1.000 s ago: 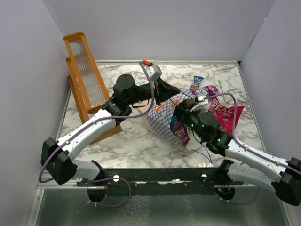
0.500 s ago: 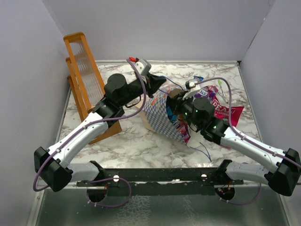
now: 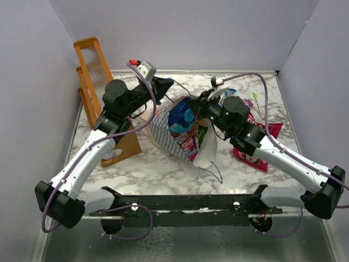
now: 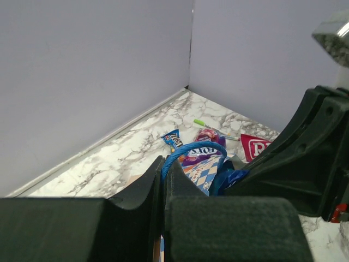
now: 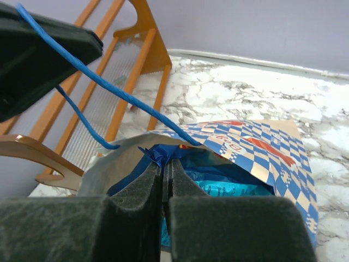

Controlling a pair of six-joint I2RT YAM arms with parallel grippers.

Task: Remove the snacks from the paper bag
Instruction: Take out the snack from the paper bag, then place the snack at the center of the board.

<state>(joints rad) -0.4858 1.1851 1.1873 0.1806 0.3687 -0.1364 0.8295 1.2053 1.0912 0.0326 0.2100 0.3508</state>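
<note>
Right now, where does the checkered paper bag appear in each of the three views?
Top external: paper bag at the centre, mouth open.
Left wrist: bag just below centre, a small checkered patch.
Right wrist: bag across the lower half, mouth open.
Shared landmark: marble table.

The left arm (image 3: pixel 90 155) and right arm (image 3: pixel 289 161) have white link shells, rounded black joint housings and black bases. A purple cable (image 3: pixel 144 123) runs along each. The left end effector (image 4: pixel 163 180) has blocky matte-black fingers (image 4: pixel 136 207), as does the right end effector (image 5: pixel 163 174). Behind the left one sits a grey block (image 3: pixel 145 70) with a red tip.
</note>
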